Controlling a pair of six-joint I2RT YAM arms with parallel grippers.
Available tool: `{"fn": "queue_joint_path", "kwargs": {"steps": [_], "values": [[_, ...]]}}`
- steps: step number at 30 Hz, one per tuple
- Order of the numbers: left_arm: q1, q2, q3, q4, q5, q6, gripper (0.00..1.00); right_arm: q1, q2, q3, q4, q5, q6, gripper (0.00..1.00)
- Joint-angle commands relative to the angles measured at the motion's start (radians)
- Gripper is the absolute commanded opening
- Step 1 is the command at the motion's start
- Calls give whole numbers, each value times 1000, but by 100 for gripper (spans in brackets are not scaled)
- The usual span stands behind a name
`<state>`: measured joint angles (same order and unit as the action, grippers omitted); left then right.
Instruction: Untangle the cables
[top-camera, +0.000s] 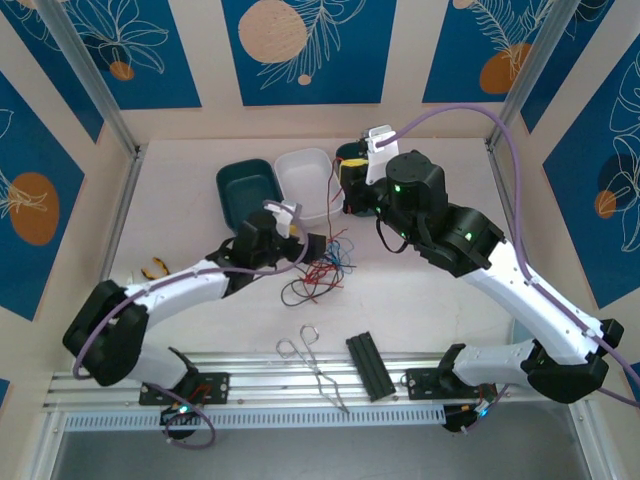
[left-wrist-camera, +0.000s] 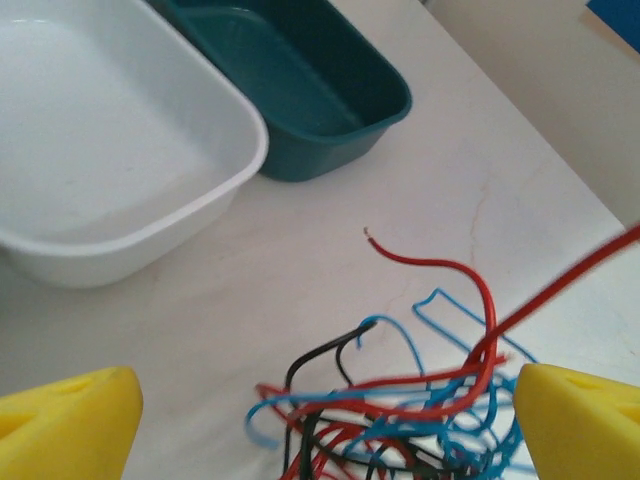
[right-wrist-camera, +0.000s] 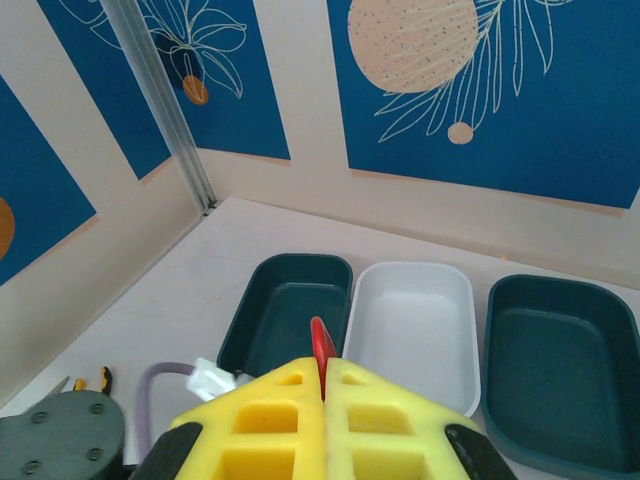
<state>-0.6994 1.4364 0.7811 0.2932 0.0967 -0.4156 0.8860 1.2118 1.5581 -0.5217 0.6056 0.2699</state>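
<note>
Left gripper (left-wrist-camera: 325, 400) gapes over the cables (left-wrist-camera: 425, 395); right gripper (right-wrist-camera: 325, 378) (raised) pinches 1 red cable (right-wrist-camera: 319, 350).

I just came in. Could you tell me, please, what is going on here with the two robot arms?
The two arms are sorting out a tangled pile of cables in red, blue and black, lying near a white tray and a teal tray. The left gripper hovers open over the pile and holds nothing. The right gripper is shut on one red cable, raised away from the pile.
</note>
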Motion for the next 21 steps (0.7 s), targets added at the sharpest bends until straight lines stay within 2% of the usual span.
{"fn": "queue_joint_path", "kwargs": {"steps": [1, 4, 9, 13, 21], "values": [[-33, 71, 50, 84, 65, 16, 95, 16, -35, 41, 15, 33, -12, 0], [-53, 135, 92, 89, 87, 11, 92, 22, -41, 39, 11, 49, -12, 0], [-61, 200, 108, 75, 121, -7, 68, 25, -48, 51, 8, 84, -35, 0], [-63, 221, 78, 80, 151, -11, 56, 24, -40, 102, 6, 133, -93, 0], [-66, 269, 44, 94, 201, -52, 52, 9, -7, 203, 62, 210, -243, 0]]}}
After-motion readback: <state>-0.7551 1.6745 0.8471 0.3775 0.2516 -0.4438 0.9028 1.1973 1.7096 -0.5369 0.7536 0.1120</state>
